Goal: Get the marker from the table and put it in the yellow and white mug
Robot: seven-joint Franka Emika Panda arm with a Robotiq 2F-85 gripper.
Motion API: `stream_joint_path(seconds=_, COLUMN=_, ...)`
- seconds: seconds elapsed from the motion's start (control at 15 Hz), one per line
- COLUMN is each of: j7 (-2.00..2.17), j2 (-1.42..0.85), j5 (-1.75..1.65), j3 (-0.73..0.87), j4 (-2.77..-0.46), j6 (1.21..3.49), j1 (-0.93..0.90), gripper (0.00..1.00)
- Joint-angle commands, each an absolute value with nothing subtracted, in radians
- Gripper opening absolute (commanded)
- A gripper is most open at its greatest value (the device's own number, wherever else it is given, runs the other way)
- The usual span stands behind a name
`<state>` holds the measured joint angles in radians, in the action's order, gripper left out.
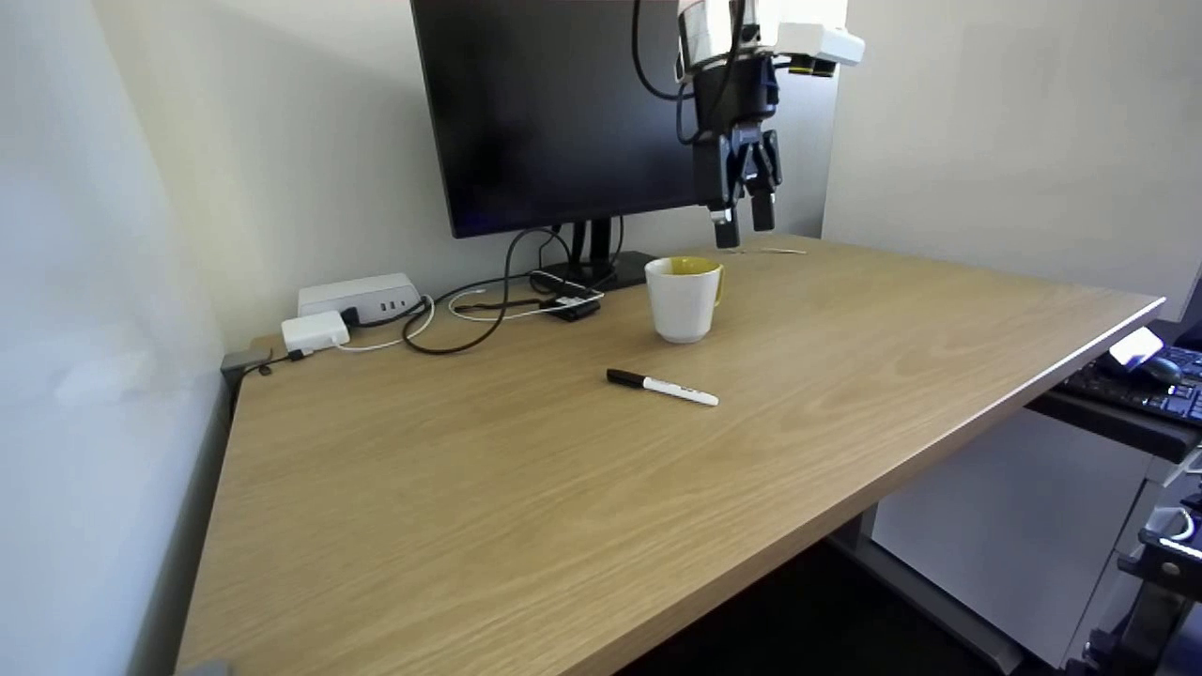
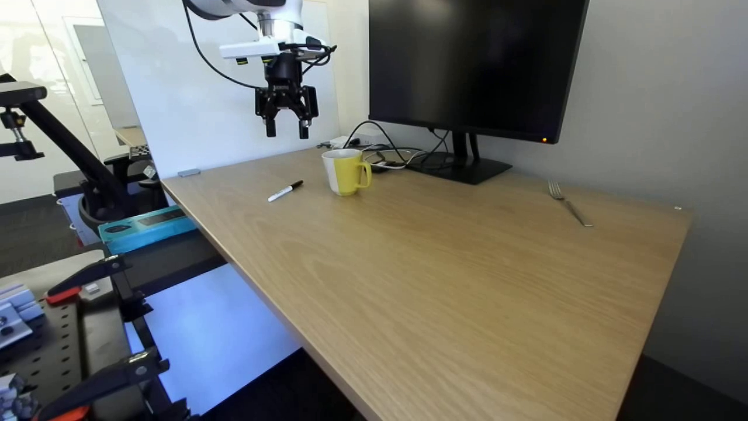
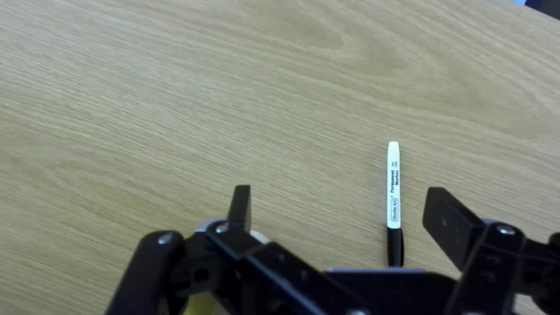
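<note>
Where your claw (image 2: 287,130) hangs: well above the light-wood table (image 2: 444,280), fingers (image 3: 450,223) spread, nothing pinched.
Shuttle Art permanent marker (image 3: 394,204): flat on the table below your claw; in the wrist view it shows between the fingers, nearer one than the other.
White barrel (image 3: 393,183): likely light, stiff and smooth, apt to roll or slide; pinch it near mid-length, fingers closing across it.
Black cap (image 3: 395,247): a poor hold, since it might pull off.
Yellow and white mug (image 1: 679,305): lower than your claw, upright, apart from the marker; probably ceramic, so spare it knocks.
</note>
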<state>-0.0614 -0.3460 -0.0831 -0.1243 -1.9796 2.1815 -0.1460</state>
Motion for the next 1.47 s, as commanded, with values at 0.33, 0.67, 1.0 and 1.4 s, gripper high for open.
stream_joint_path(seconds=0.33, j7=0.008, j2=-0.500, j5=-0.099, j3=-0.130, j4=-1.820, j6=2.138, j1=-0.221, gripper=1.00)
stream_joint_path(seconds=0.67, j7=0.028, j2=-0.567, j5=-0.094, j3=-0.129, j4=-1.796, j6=2.145, j1=-0.248, gripper=1.00)
stream_joint_path(seconds=1.0, j7=0.024, j2=-0.618, j5=-0.087, j3=-0.134, j4=-1.770, j6=2.170, j1=-0.258, gripper=1.00)
stream_joint_path(seconds=1.4, j7=0.007, j2=-0.681, j5=-0.089, j3=-0.125, j4=-1.743, j6=2.246, j1=-0.246, gripper=1.00)
